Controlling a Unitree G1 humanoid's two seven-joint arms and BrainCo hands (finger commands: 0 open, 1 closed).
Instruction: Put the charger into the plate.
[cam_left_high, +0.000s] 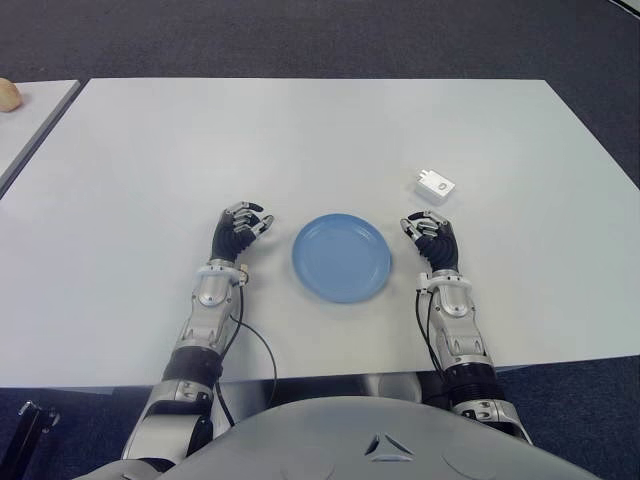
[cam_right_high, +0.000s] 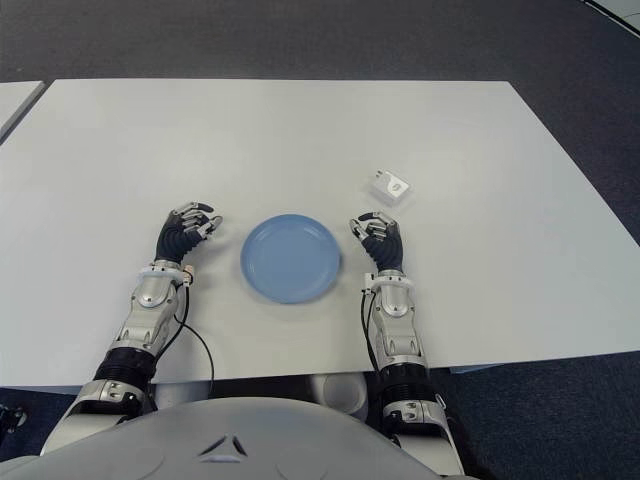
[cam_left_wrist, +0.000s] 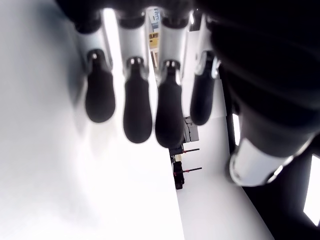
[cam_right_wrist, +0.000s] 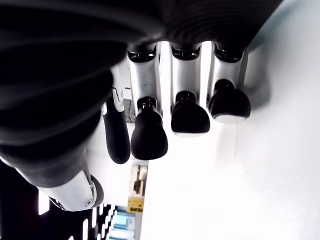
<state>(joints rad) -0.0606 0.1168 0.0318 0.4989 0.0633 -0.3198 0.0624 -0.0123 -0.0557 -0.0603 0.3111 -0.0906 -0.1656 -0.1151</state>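
Since the charger (cam_left_high: 433, 186) lies on the table (cam_left_high: 300, 140) just beyond the right hand (cam_left_high: 432, 240), slightly to its outer side, that loosely curled, empty hand is nearer than the left hand (cam_left_high: 240, 230), likewise curled and empty beyond the plate (cam_left_high: 341, 257).

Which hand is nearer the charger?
The right hand. The charger lies on the table just beyond it, on the same side of the plate; the left hand shows on the plate's other side.

My left robot hand (cam_left_high: 240, 228) and right robot hand (cam_left_high: 430, 238) are both forward, fingers loosely curled, holding nothing.
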